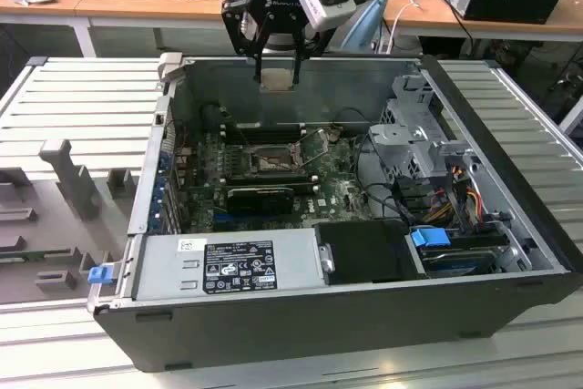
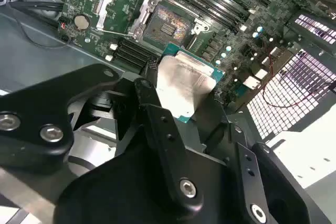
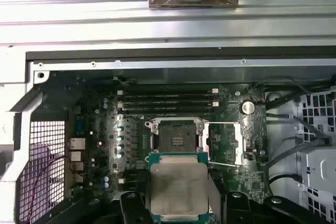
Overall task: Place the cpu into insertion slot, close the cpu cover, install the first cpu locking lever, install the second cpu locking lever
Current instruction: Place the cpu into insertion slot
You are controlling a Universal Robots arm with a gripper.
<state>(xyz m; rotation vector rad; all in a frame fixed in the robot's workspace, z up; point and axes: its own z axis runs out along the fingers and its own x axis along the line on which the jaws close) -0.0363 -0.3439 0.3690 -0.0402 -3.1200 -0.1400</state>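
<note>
Pincer [image 1: 277, 77] clamped on cpu [image 3: 178, 188], chip flat betw. fingers, held well above insertion slot [image 3: 176, 138]. Cpu cover [image 3: 227, 142] hinged open beside slot, contact field exposed.

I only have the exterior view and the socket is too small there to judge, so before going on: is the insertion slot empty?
Observer: Yes. In the first wrist view the insertion slot is empty, and its contact field is bare.
Operator: And the cover?
Observer: The cpu cover is swung open to one side, off the slot.
Operator: Is the chip gripped properly?
Observer: In the second wrist view the cpu sits clamped between the fingers of the gripper, with its dull silver top showing.
</note>
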